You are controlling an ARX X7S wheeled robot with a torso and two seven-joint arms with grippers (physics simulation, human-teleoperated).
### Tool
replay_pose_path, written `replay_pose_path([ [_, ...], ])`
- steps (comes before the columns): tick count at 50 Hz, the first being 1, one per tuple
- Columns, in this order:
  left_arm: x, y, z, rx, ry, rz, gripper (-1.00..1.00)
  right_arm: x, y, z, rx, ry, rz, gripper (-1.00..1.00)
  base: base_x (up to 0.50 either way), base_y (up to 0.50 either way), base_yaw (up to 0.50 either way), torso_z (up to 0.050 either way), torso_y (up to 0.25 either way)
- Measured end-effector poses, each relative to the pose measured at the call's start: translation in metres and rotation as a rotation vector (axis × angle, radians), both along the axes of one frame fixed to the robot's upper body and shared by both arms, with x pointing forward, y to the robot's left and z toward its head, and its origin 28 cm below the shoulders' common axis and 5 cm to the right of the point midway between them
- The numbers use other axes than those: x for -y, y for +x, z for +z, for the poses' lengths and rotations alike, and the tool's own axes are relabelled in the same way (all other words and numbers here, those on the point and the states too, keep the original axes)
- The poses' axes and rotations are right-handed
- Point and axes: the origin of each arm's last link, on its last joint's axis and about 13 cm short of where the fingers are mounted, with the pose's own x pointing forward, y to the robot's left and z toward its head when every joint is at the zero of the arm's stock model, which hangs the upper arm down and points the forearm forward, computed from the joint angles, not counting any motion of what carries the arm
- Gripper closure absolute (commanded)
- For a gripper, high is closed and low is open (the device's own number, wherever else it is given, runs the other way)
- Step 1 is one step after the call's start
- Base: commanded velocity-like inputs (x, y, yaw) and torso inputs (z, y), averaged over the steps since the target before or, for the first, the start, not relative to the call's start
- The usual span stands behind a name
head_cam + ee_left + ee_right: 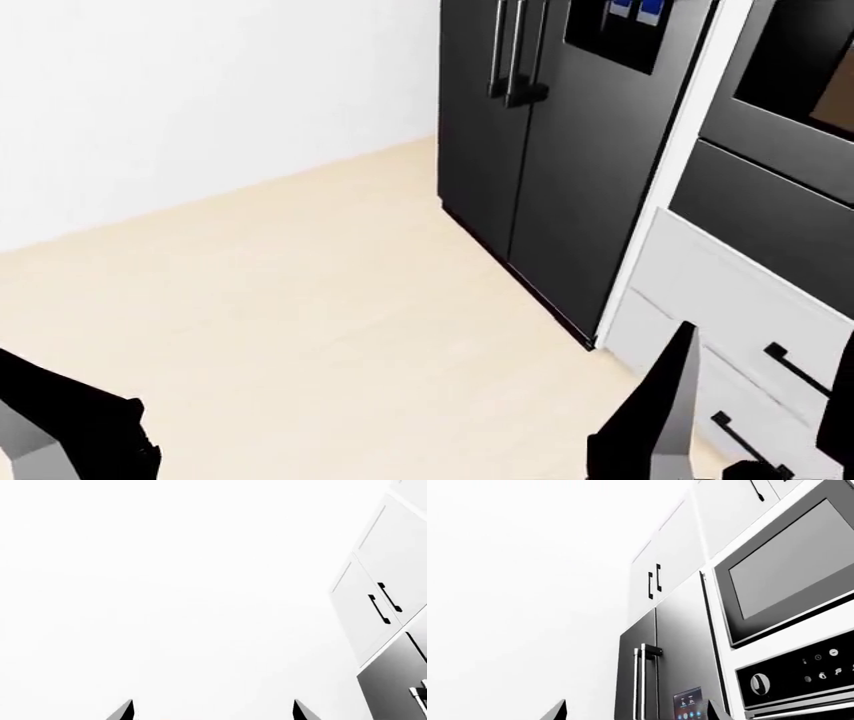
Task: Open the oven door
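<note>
Floor (307, 300) lies bare before oven door (801, 60); both hands spread wide, unloaded.

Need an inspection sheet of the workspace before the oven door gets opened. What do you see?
Surface: light wood floor, bare where visible.
Job's things: oven door at the head view's right edge looks shut; only part of its dark window shows, handle not seen there.
Clutter: nothing seen.
Grippers: left gripper and right gripper have jaws apart and hold nothing; neither touches the oven.
Cables: nothing seen.
Surroundings: black fridge left of the oven column; plain black panel and white drawers below the door; white wall; white upper cabinets.
</note>
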Motion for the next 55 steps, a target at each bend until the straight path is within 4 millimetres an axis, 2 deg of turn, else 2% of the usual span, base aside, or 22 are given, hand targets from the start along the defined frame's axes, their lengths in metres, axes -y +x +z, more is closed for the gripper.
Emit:
replay_pose_path([
  [21,0.0001,-0.0001,0.0,-0.001,-0.001,-0.001,-1.0,0.0006,0.0009,0.001,0.001,0.012,0.002,-1.0,0.29,-0.48,0.0,0.0,0.0],
  [55,0.0,-0.0007,-0.0004,0.0,-0.002,-0.002,-1.0,-0.0001,-0.0005,0.0003,0.001,0.016,0.006,-1.0,0.17,-0.55,0.0,0.0,0.0],
])
